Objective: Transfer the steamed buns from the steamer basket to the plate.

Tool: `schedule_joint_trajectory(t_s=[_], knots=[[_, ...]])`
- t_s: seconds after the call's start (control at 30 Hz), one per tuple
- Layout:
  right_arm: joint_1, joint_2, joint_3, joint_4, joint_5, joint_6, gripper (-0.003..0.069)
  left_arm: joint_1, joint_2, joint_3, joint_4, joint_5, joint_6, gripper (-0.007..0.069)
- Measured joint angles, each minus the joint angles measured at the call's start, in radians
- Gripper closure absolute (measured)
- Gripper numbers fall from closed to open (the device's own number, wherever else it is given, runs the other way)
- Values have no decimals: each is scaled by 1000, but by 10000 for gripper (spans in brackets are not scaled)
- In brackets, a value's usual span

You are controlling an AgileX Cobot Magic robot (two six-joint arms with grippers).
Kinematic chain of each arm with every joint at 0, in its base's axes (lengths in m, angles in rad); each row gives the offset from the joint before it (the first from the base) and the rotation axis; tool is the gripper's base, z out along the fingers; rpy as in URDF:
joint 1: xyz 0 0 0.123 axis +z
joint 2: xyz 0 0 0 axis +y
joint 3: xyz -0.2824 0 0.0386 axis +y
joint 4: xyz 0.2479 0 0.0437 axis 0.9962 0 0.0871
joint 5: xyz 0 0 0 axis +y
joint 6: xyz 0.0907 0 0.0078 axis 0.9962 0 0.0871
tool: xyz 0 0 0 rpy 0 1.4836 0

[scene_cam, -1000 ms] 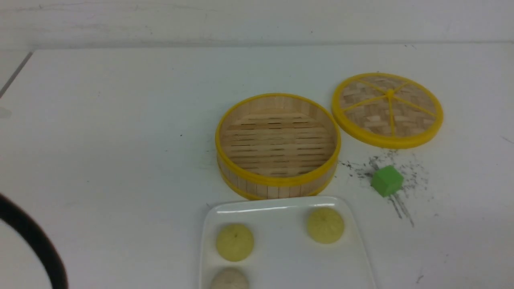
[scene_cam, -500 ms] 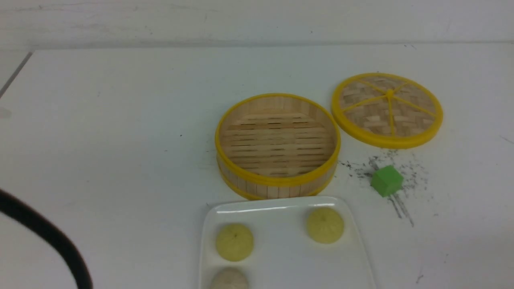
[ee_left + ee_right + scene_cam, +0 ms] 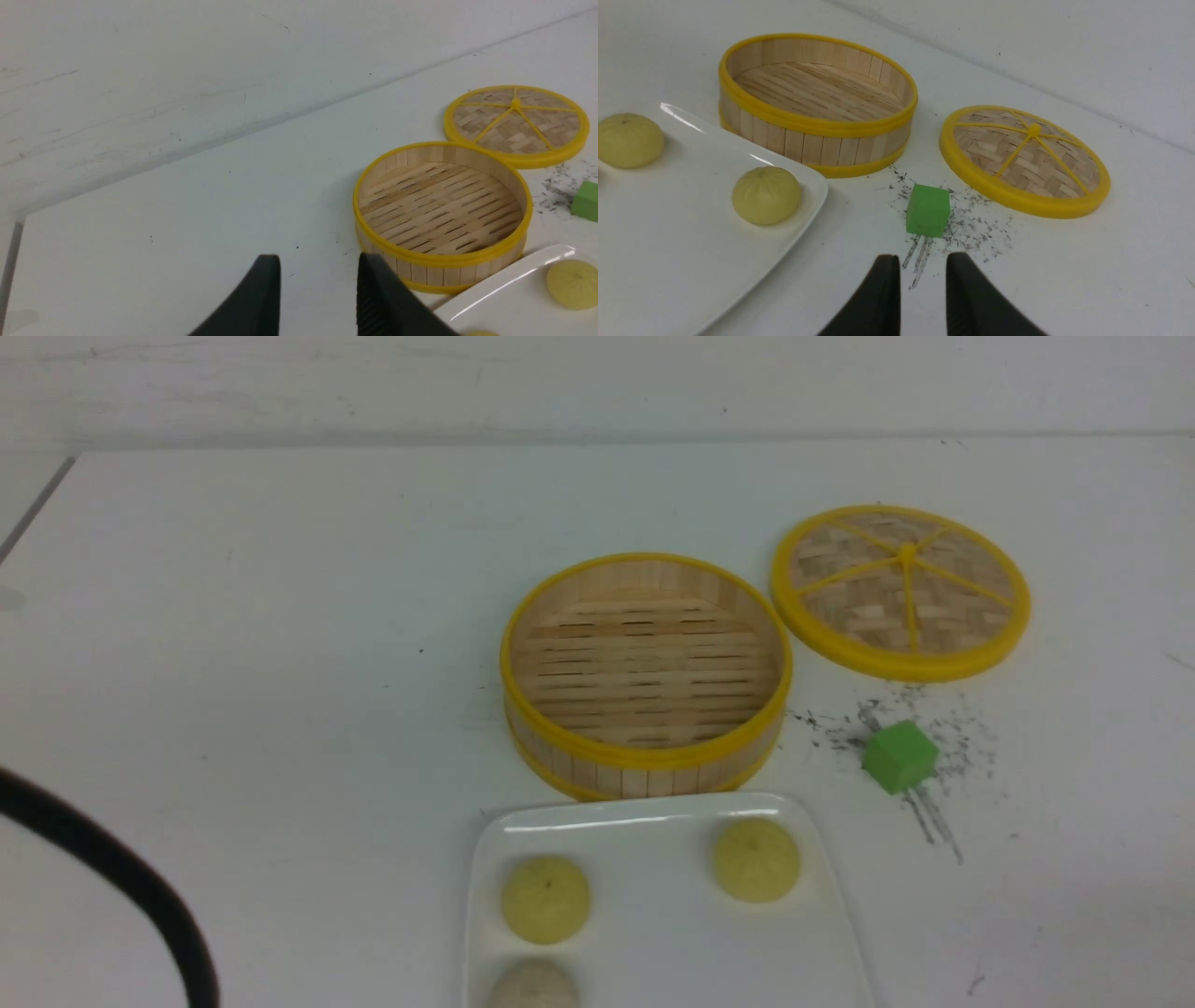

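Nothing shifts among the steamed buns [image 3: 546, 900]: all three sit on the plate [image 3: 691, 933], six o'clock of the steamer basket [image 3: 646, 681], so we judge the move done; our left pincer [image 3: 318, 261] and right pincer [image 3: 923, 261] stand parted, empty

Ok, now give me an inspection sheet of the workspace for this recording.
Surface: white table, dark scuffs around the green cube
Buns: two yellow buns and one off-white bun, all on the plate
Plate: white plate, near edge out of the front view
Basket: steamer basket, uncovered, no buns inside
Clutter: green cube, right of the basket; woven lid, lying beyond the cube
Left gripper: left gripper, open, nothing between the fingers
Right gripper: right gripper, open, nothing between the fingers
Cables: black curved cable or hose, front view's near left
Surroundings: white wall behind, faint marks
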Motion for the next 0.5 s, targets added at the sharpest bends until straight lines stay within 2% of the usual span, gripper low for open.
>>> schedule_joint_trajectory(t_s=[0.27,0.5], knots=[[0,0,0,0,0,0,470,0,0,0,66,125,-17,392],[0,0,0,0,0,0,468,0,0,0,13,292,-106,392]])
